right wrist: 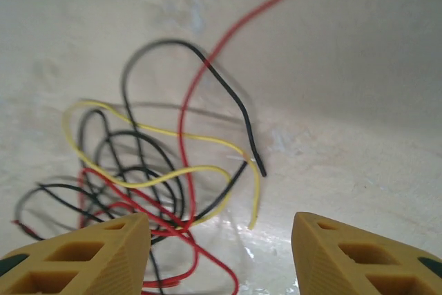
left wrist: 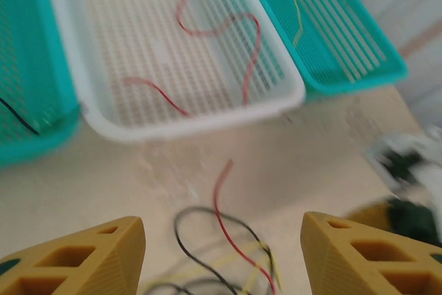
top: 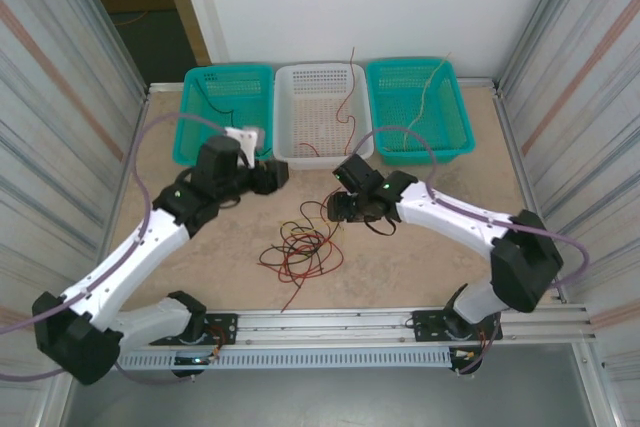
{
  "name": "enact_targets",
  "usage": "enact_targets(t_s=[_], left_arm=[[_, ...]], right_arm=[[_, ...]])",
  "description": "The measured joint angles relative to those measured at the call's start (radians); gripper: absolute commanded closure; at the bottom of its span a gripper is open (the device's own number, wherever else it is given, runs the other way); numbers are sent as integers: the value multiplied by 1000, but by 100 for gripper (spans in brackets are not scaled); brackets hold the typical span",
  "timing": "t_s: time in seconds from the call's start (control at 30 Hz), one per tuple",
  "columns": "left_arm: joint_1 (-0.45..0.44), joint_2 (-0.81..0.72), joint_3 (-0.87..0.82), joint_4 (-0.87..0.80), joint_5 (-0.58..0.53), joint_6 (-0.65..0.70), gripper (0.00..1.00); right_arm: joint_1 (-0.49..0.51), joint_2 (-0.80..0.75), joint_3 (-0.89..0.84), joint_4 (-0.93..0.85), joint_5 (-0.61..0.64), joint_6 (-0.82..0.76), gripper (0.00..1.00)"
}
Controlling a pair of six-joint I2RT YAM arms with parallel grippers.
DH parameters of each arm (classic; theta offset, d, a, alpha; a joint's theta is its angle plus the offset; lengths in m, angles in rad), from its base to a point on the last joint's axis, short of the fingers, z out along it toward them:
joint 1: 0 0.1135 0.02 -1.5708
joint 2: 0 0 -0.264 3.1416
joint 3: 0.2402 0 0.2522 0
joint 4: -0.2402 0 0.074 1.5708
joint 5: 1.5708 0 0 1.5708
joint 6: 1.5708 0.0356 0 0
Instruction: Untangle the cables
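Top external view: sorting is being judged partly done. A black cable [top: 212,107] is being held in the left teal basket [top: 228,70], red cables [top: 345,112] in the white basket [top: 318,68], and a tan cable [top: 430,92] in the right teal basket [top: 415,63]. The left gripper [top: 268,175] is being held spread and empty. The unsorted tangle [top: 303,245] is lying mid-table, and the right gripper [top: 335,207] is being held spread just beside it.

Tangled cables [top: 300,247] lie on the table [top: 390,272], near 3 baskets [top: 312,159] along its far edge.
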Motion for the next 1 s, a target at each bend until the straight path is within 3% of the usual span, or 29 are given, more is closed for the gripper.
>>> enact_targets(t_s=[0.1,0.33,0.5,0.77,1.0], left_arm=[[-49,-63,-98,-13,1,-79,44],[-53,-131,-212,-18,0,-209,48],[-53,-130,-213,-13,0,-232,51],[-53,-117,-213,-13,-4,-240,53],[-53,-133,-213,-14,-20,-240,53]], right_arm=[[4,71,-1,18,-29,2,50],[43,182,0,45,-65,2,62],[49,189,30,39,-64,0,61],[45,207,182,5,-26,-31,68],[17,338,243,-24,-26,-56,69]])
